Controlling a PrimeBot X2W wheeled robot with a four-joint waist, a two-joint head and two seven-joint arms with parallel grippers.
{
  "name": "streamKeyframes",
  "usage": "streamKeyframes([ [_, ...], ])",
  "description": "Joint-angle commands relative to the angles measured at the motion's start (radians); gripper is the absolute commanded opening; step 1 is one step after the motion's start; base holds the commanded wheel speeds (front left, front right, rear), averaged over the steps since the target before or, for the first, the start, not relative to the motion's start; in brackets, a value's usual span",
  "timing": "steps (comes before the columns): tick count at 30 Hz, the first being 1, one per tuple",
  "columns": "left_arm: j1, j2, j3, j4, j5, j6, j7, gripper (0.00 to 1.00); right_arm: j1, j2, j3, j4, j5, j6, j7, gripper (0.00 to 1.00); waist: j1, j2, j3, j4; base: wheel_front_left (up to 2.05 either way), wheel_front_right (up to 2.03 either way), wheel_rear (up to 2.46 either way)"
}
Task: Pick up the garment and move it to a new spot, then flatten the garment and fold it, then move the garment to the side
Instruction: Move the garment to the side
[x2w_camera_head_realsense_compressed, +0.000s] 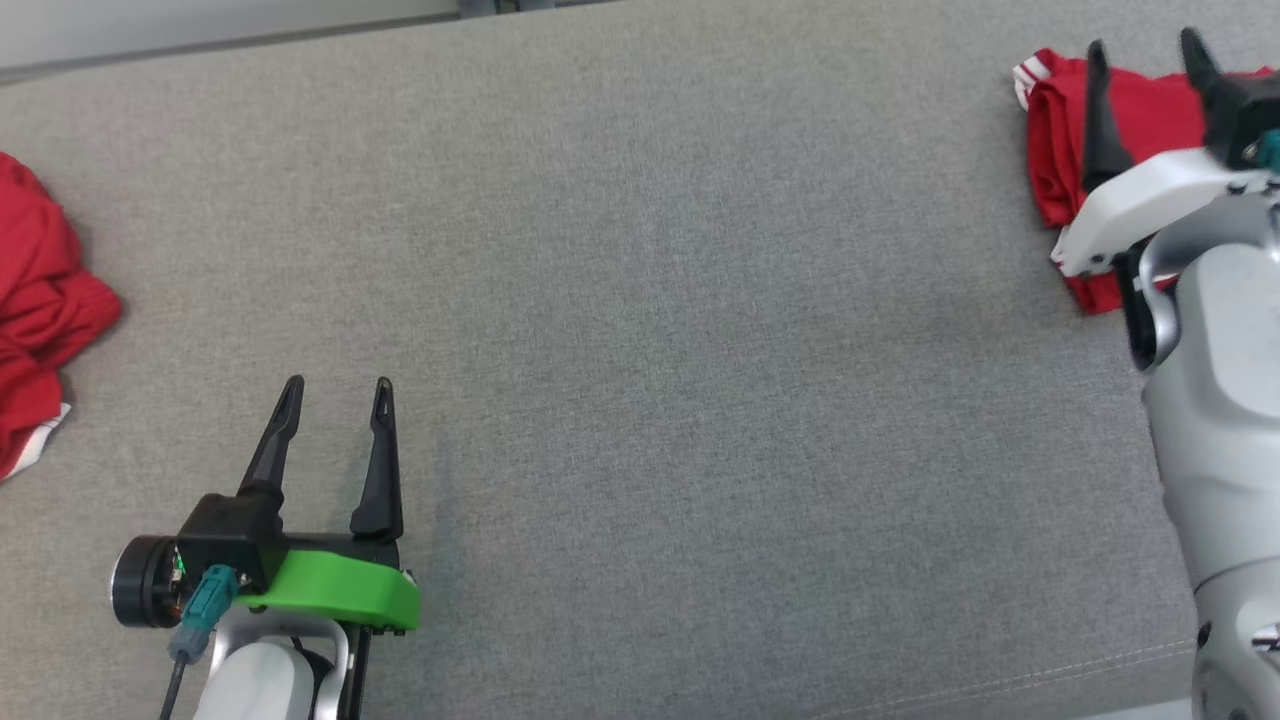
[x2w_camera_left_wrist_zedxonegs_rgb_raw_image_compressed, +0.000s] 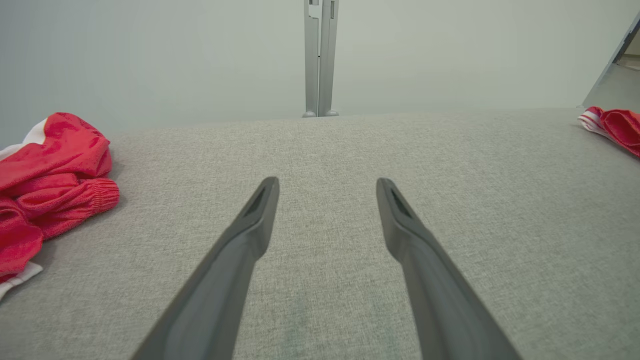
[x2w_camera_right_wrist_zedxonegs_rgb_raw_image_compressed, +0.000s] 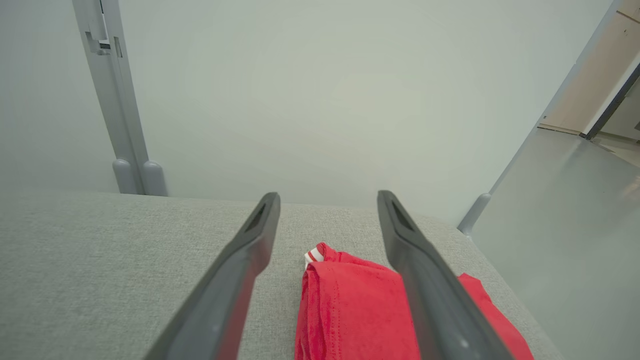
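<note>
**Folded red garment lies under the spread right gripper**

The folded red garment (x2w_camera_head_realsense_compressed: 1150, 120) is seen at the far right of the grey fabric surface (x2w_camera_head_realsense_compressed: 700, 350), close to its far edge. A white-striped hem (x2w_camera_head_realsense_compressed: 1027, 80) is shown at the garment's far left corner. The right gripper (x2w_camera_head_realsense_compressed: 1143, 42) is held over this garment with its two dark fingers spread wide and nothing clasped between them. In the head view both fingers are seen over the red cloth, their tips pointing towards the far edge.

In the right wrist view, the garment (x2w_camera_right_wrist_zedxonegs_rgb_raw_image_compressed: 350, 310) is found low between the fingers of the right gripper (x2w_camera_right_wrist_zedxonegs_rgb_raw_image_compressed: 327, 196), and the finger on that view's right side (x2w_camera_right_wrist_zedxonegs_rgb_raw_image_compressed: 430, 280) is crossed in front of the cloth. The fingers are not touching the fabric.

The left gripper (x2w_camera_head_realsense_compressed: 338, 382) is held over bare surface at the lower left, well apart from the folded garment, with its fingers also spread wide and nothing held. A crumpled red garment (x2w_camera_head_realsense_compressed: 40, 300) with a white edge is seen at the left edge of the surface, near the left gripper but not touching it. In the left wrist view, a grey post (x2w_camera_left_wrist_zedxonegs_rgb_raw_image_compressed: 320, 60) is shown standing at the far edge, the crumpled garment (x2w_camera_left_wrist_zedxonegs_rgb_raw_image_compressed: 50, 175) on the left and the folded garment (x2w_camera_left_wrist_zedxonegs_rgb_raw_image_compressed: 617, 125) far off on the right.
</note>
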Motion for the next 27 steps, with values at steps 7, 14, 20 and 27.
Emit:
streamKeyframes([
  [7,0.057,-0.036,0.04,0.082,-0.046,0.012,-0.03,1.0,0.212,0.052,0.1,-0.14,0.147,-0.001,-0.003,1.0,0.0,0.0,-0.216,0.046,0.0,0.0,0.0],
  [14,0.131,-0.057,0.056,0.114,-0.052,0.01,-0.038,1.0,0.455,0.112,0.114,-0.32,0.191,-0.001,-0.003,1.0,0.0,0.0,-0.301,0.083,0.0,0.0,0.0],
  [20,0.177,-0.069,0.066,0.109,-0.056,0.017,-0.038,1.0,0.631,0.153,0.129,-0.451,0.186,-0.001,-0.003,1.0,0.0,0.0,-0.323,0.1,0.0,0.0,0.0],
  [27,0.203,-0.084,0.072,0.108,-0.054,0.018,-0.037,1.0,0.754,0.159,0.173,-0.538,0.239,-0.001,-0.003,1.0,0.0,0.0,-0.333,0.106,0.0,0.0,0.0],
])
